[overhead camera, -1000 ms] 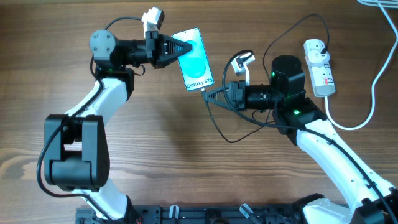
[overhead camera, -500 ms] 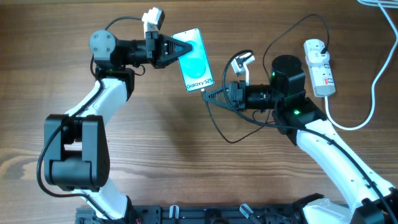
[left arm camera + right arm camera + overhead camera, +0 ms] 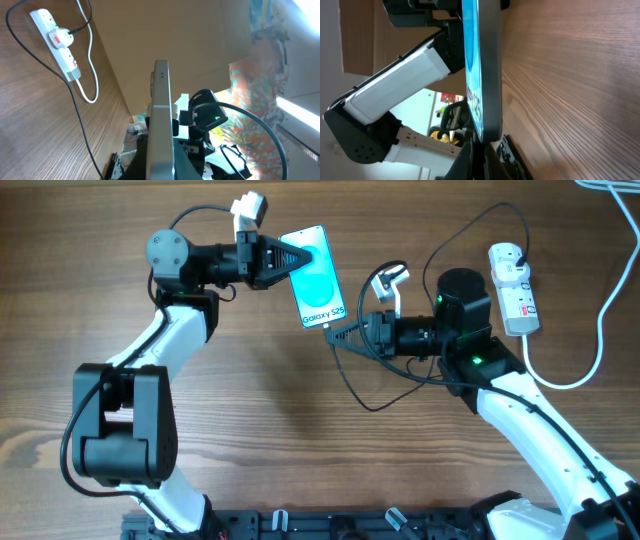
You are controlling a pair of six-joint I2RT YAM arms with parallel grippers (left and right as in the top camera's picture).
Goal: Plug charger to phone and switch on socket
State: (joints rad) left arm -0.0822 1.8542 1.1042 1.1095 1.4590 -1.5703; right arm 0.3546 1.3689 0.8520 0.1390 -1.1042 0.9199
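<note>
Phone [image 3: 317,278] clamped edgewise in left hand [image 3: 297,258]

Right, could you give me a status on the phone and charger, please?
Both jaws shut: left jaws on the phone, right jaws on the charger at the phone's lower end. Plugged or not, cannot tell. Socket untouched. Nothing in the way.

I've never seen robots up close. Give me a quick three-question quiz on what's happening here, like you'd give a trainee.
1. True or false: the left tool is shut on the phone.
2. The right tool grips: A the charger at its tip, B a spoon, C nothing?
3. Fill in: the charger's white plug sits in the ____.
Key: 1 true; 2 A; 3 socket.
</note>
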